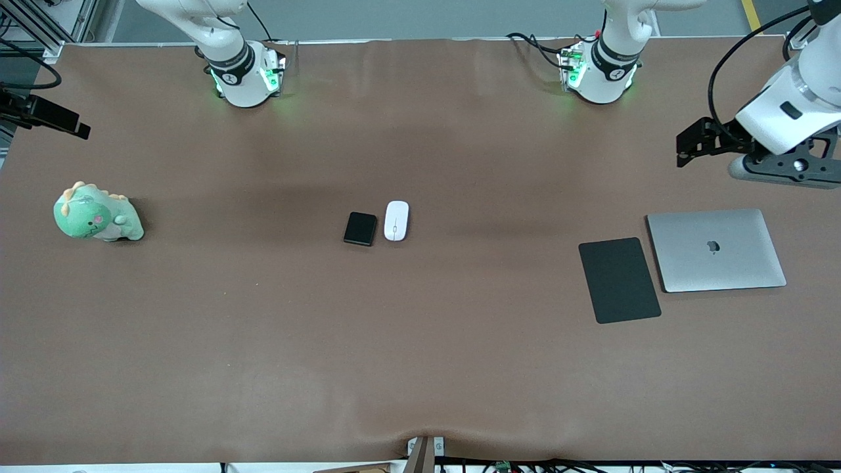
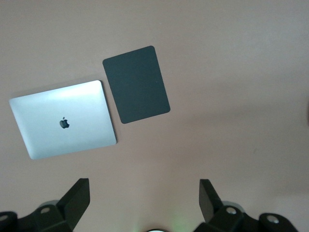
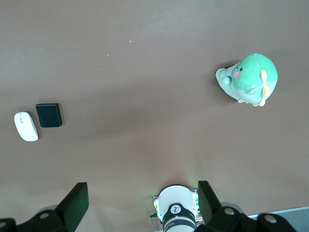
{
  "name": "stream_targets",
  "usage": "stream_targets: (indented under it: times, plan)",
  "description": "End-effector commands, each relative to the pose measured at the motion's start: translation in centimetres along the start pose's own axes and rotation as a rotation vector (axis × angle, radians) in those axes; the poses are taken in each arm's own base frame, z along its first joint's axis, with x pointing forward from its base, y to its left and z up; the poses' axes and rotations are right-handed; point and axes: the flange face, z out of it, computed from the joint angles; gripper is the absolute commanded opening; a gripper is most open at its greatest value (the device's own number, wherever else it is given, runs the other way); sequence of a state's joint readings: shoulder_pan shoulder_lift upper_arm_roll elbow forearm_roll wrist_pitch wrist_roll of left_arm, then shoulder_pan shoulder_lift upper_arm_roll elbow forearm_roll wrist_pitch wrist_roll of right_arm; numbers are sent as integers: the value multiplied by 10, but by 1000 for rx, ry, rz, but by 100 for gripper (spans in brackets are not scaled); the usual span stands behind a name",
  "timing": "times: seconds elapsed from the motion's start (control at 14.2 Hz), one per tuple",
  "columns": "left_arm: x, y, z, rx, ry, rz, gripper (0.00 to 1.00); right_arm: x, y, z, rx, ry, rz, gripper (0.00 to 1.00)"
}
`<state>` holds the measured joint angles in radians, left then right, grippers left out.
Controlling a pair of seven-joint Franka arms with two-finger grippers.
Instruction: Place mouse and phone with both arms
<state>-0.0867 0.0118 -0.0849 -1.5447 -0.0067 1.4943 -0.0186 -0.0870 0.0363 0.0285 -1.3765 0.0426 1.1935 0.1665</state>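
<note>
The white mouse point(image 1: 396, 220) and the black phone point(image 1: 360, 228) lie side by side at the middle of the table, the mouse toward the left arm's end. Both also show in the right wrist view, the mouse point(image 3: 25, 126) and the phone point(image 3: 49, 115). My left gripper point(image 1: 686, 146) is open and empty, high over the table at the left arm's end; its fingertips point(image 2: 77, 191) stand wide apart. My right gripper point(image 3: 142, 188) is open and empty, high over the right arm's end, and shows only partly at the edge of the front view point(image 1: 72, 125). Both grippers are far from the mouse and phone.
A large flat black mouse pad point(image 1: 619, 280) and a closed silver laptop point(image 1: 716, 249) lie side by side toward the left arm's end. A green plush dinosaur point(image 1: 95, 213) sits toward the right arm's end. The arm bases point(image 1: 246, 72) stand along the table's edge.
</note>
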Motion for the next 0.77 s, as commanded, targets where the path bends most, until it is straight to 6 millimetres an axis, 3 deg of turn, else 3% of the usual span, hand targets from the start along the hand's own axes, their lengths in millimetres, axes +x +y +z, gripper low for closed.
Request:
stream_targets:
  times: [0.0, 0.42, 0.7]
  plan:
    - [3, 29, 1, -19, -21, -48, 100, 2, -1, 4, 0, -11, -11, 100]
    - [5, 90, 15, -74, -55, -82, 100, 13, -2, 15, -3, -37, -11, 100]
    - [11, 149, 36, -83, -53, -120, 100, 18, -3, 21, -4, -49, -11, 100]
